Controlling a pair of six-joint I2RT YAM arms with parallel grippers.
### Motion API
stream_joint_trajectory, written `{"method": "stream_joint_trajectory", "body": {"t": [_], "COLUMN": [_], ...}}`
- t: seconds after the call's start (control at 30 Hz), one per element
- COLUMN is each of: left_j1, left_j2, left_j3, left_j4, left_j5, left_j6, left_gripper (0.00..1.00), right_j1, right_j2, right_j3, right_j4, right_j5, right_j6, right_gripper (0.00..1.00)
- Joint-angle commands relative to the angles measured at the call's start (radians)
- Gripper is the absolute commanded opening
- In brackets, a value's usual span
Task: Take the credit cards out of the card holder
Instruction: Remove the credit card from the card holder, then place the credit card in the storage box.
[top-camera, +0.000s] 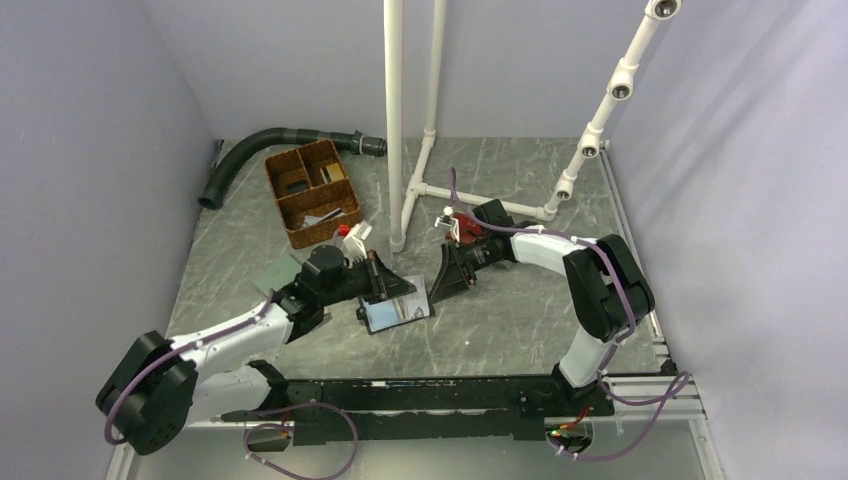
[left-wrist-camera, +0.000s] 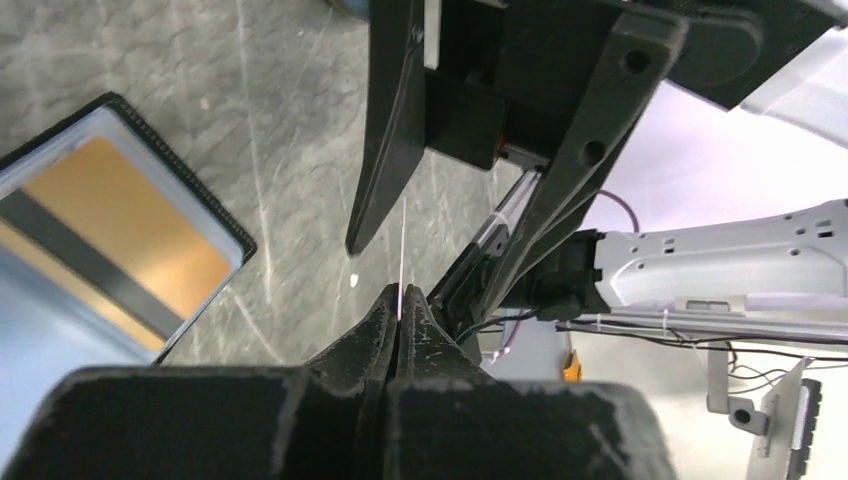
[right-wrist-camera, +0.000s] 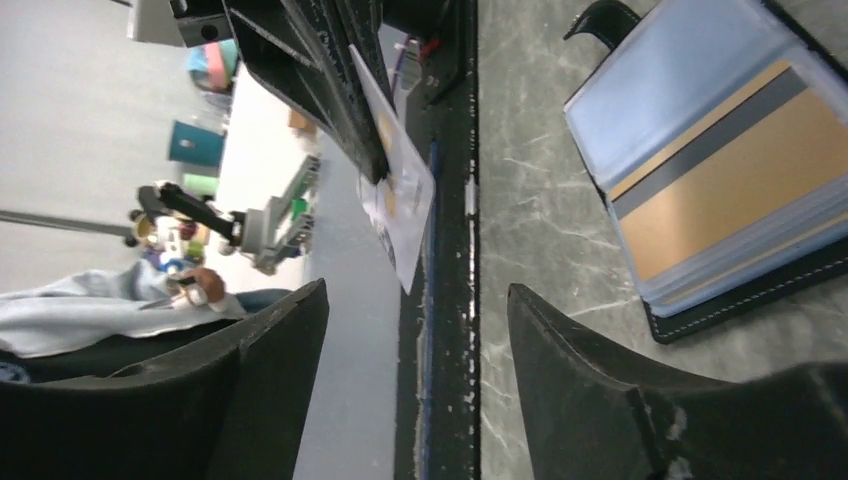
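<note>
The card holder (top-camera: 397, 313) lies open on the table between the arms, black-edged, with an orange card with a dark stripe (right-wrist-camera: 735, 175) under its light blue sleeve. My left gripper (left-wrist-camera: 400, 300) is shut on a thin card (left-wrist-camera: 401, 245), seen edge on and held upright above the table. In the right wrist view that card (right-wrist-camera: 398, 205) shows a pale face. My right gripper (right-wrist-camera: 418, 300) stands open just beyond the card's far end, with nothing between its fingers (left-wrist-camera: 388, 130). In the top view the left gripper (top-camera: 388, 283) and right gripper (top-camera: 442, 285) face each other over the holder.
A brown divided basket (top-camera: 312, 192) sits at the back left beside a black hose (top-camera: 270, 145). A white pipe frame (top-camera: 420, 180) rises behind the middle. A green wallet (top-camera: 275, 275) lies under the left arm, and a red item (top-camera: 462, 225) shows behind the right wrist.
</note>
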Motion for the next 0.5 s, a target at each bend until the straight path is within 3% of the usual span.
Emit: {"method": "stream_joint_trajectory", "body": {"t": [0.0,0.27,0.47], "left_j1": [0.020,0.070,0.138], "left_j2": [-0.115,-0.281,-0.306], "left_j3": [0.050,0.164,0.257], "left_j4": [-0.284,-0.718,-0.907], "left_j5": [-0.029,-0.158,-0.197], "left_j6": [0.112,0.263,0.352], "left_gripper": [0.00,0.00,0.00], "right_j1": [-0.001,-0.005,-0.012], "right_j2": [-0.062,-0.086,-0.117], "right_j3": [0.063,0.122,0.116], "right_j4": [-0.197,-0.511,-0.550], "right_j5": [0.095,0.200,0.239], "right_j6": [-0.268,-0.657,-0.718], "right_gripper": [0.73,0.76,0.76]}}
